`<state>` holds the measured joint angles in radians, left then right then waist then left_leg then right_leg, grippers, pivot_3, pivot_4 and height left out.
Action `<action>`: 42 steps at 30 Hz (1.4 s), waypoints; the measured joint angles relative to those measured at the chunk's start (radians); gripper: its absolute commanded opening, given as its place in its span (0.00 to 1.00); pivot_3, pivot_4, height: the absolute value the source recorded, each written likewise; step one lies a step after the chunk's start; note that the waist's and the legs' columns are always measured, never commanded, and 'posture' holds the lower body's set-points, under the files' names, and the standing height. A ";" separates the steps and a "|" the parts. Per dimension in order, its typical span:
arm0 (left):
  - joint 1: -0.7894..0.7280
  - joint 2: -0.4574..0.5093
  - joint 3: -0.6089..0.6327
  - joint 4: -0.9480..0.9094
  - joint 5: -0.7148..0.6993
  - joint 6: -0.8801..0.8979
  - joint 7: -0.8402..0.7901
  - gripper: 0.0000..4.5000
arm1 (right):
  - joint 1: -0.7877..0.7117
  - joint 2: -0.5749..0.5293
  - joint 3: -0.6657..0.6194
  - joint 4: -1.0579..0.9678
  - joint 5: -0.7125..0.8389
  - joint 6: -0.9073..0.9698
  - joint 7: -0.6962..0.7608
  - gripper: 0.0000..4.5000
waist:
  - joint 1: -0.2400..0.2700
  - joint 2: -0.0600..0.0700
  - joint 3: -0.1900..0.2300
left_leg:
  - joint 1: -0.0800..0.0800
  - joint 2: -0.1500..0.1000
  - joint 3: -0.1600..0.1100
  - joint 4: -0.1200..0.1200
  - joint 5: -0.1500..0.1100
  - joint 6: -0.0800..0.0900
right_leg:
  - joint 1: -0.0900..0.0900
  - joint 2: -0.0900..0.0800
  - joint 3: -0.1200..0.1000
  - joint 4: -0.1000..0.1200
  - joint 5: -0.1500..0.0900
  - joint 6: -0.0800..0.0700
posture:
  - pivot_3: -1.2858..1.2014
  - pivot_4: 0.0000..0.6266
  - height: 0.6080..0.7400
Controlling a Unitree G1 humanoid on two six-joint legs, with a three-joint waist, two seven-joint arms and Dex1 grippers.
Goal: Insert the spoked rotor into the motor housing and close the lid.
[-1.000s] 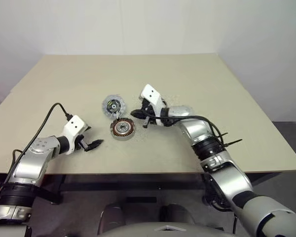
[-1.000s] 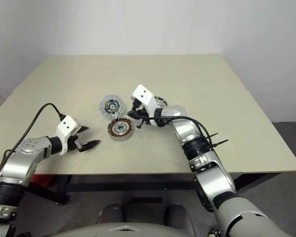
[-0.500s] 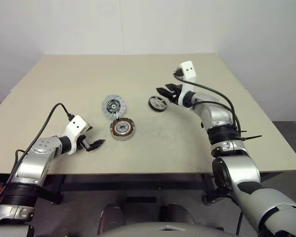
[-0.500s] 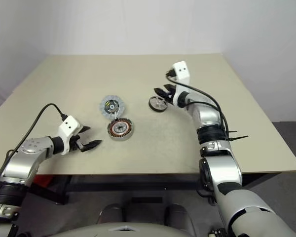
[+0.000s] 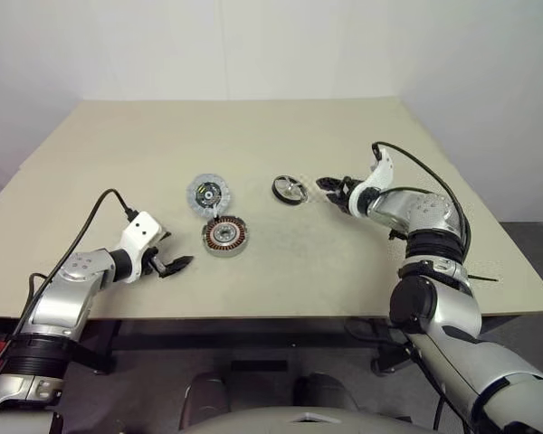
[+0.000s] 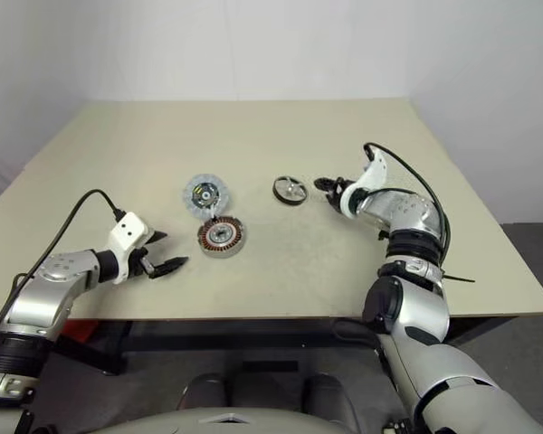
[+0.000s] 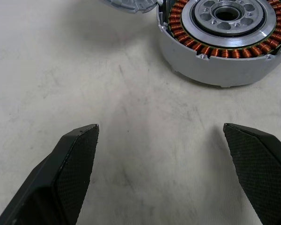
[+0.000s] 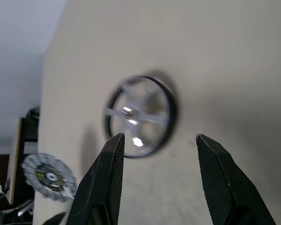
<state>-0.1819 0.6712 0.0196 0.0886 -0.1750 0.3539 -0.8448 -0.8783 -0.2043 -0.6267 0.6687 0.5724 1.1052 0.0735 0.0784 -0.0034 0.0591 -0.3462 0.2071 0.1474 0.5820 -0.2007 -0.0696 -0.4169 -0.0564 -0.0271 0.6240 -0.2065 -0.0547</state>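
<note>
Spoked rotor (image 5: 290,190) lies flat on the table (image 5: 253,136), right of the lid (image 5: 207,193) and well apart from the motor housing (image 5: 225,235), which sits nearer and further left. I judge it light and stiff, a thin metal rim that could skid on the smooth top, so I would pinch across the rim or a spoke rather than the hub. My right gripper (image 5: 330,188) hangs just right of the rotor with its fingers parted and empty; from the wrist the rotor looks slightly blurred, so I cannot be sure whether it sits perfectly flat. My left gripper (image 5: 169,264) waits spread wide near the housing, grasping nothing. The lid leans against the housing's far side, perhaps crowding the drop-in path.
</note>
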 measured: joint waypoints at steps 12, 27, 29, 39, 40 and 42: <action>0.000 0.008 -0.003 0.000 0.002 0.000 0.000 1.00 | 0.028 0.047 0.021 0.053 -0.001 -0.088 0.012 0.60 | -0.009 0.000 0.000 | 0.004 0.000 0.000 0.000 0.001 -0.002 | 0.003 0.000 0.000 0.001 0.000 0.000 | 0.52 0.00 1.00; 0.010 0.018 -0.003 -0.002 0.002 0.000 0.004 1.00 | -0.053 0.085 0.063 0.241 -0.008 -0.225 0.051 0.60 | -0.012 0.000 0.000 | 0.012 0.001 0.000 -0.002 0.002 -0.003 | 0.009 0.000 0.000 0.000 0.000 -0.001 | 0.52 0.00 1.00; 0.016 0.019 -0.002 -0.005 0.002 0.000 0.009 1.00 | -0.059 0.095 0.078 0.251 -0.008 -0.231 0.060 0.60 | -0.012 0.000 0.000 | 0.012 0.001 0.000 -0.002 0.002 -0.003 | 0.009 0.000 0.000 -0.001 0.000 -0.001 | 0.52 0.00 1.00; 0.031 0.020 -0.002 -0.019 0.002 0.001 0.012 1.00 | -0.094 0.129 0.091 0.336 -0.014 -0.342 0.065 0.60 | -0.011 0.001 0.000 | 0.012 0.001 0.000 -0.003 0.001 -0.002 | 0.009 0.000 -0.001 -0.001 0.000 -0.001 | 0.52 0.00 1.00; 0.031 0.021 -0.002 -0.020 0.002 0.001 0.012 1.00 | -0.095 0.131 0.090 0.339 -0.014 -0.350 0.064 0.60 | -0.011 0.001 0.000 | 0.012 0.001 0.000 -0.003 0.001 -0.002 | 0.009 0.000 -0.001 -0.001 0.000 -0.001 | 0.52 0.00 1.00; 0.031 0.023 -0.002 -0.020 0.002 0.001 0.012 1.00 | -0.101 0.139 0.088 0.357 -0.014 -0.385 0.062 0.60 | -0.011 0.001 0.000 | 0.012 0.001 0.000 -0.003 0.001 -0.002 | 0.009 0.000 -0.001 -0.001 0.000 -0.001 | 0.52 0.00 1.00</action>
<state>-0.1510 0.6946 0.0173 0.0686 -0.1727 0.3545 -0.8325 -0.9790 -0.0656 -0.5385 1.0262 0.5583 0.7204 0.1358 0.0679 -0.0028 0.0593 -0.3347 0.2077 0.1478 0.5795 -0.1995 -0.0718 -0.4078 -0.0563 -0.0277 0.6232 -0.2061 -0.0557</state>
